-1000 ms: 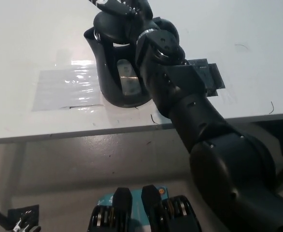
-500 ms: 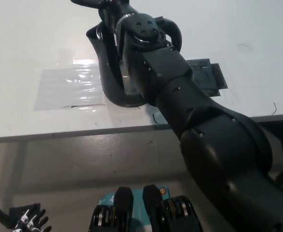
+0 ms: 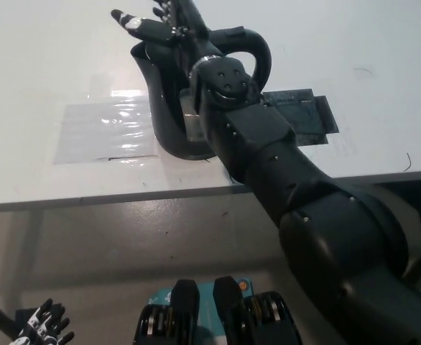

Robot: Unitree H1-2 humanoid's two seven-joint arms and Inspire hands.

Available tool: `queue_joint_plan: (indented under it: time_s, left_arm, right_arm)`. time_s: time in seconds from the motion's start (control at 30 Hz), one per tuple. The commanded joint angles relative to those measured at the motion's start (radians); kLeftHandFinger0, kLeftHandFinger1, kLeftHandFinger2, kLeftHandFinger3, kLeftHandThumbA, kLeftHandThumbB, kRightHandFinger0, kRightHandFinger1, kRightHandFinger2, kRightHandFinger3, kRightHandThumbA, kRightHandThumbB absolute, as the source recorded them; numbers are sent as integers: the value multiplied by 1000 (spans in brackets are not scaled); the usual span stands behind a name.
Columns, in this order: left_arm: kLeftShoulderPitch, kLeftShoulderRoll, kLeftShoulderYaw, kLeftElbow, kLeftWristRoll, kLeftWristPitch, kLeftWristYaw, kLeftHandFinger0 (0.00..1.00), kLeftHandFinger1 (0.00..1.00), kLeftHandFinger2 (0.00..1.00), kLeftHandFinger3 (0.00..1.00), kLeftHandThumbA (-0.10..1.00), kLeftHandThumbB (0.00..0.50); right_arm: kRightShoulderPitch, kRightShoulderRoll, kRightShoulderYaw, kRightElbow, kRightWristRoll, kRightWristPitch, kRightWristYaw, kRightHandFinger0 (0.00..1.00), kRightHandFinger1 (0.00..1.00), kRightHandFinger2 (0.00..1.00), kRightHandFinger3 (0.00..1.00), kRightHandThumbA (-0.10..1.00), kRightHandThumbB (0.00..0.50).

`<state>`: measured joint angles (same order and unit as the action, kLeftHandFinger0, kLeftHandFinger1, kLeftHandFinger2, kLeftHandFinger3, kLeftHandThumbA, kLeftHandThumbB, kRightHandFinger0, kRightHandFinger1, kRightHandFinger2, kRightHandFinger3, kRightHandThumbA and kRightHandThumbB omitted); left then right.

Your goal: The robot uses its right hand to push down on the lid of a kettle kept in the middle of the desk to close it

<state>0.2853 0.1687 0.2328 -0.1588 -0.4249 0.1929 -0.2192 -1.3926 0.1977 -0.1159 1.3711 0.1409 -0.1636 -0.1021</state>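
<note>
Head view: most of the upper part of the picture is taken up by a white desk (image 3: 45,65), whose front edge runs across the picture below the middle, with grey floor (image 3: 110,244) seen beneath it. The right side is filled by the black right arm (image 3: 297,187), which comes in from the bottom right and reaches up and to the left across the desk edge. A black kettle (image 3: 164,108) stands on the desk near the top middle, partly hidden by the arm; its curved handle (image 3: 257,50) is seen arching to the right of the wrist. The kettle's lid is covered and cannot be made out, so whether it is closed cannot be told. The kettle stands at the right end of a clear glossy sheet (image 3: 103,129) laid flat on the desk, and a dark patch of tape (image 3: 304,115) is stuck to the desk just right of the arm. The right hand (image 3: 160,25) is held over the top of the kettle with its fingers stretched out towards the upper left and spread apart; nothing is gripped in it. The black and white left hand (image 3: 42,327) is seen only in part at the bottom left corner, low beside the floor, with its fingers apart and nothing held.
</note>
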Motion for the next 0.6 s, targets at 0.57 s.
queue_joint_plan:
  time_s: [0.57]
  left_arm:
    - [12,12,21,-21,-20,-7,0,1000,1000,1000,1000,174,272]
  right_arm:
    - [11,6,33,-41,-31,-110,52,1000,1000,1000,1000,794,101]
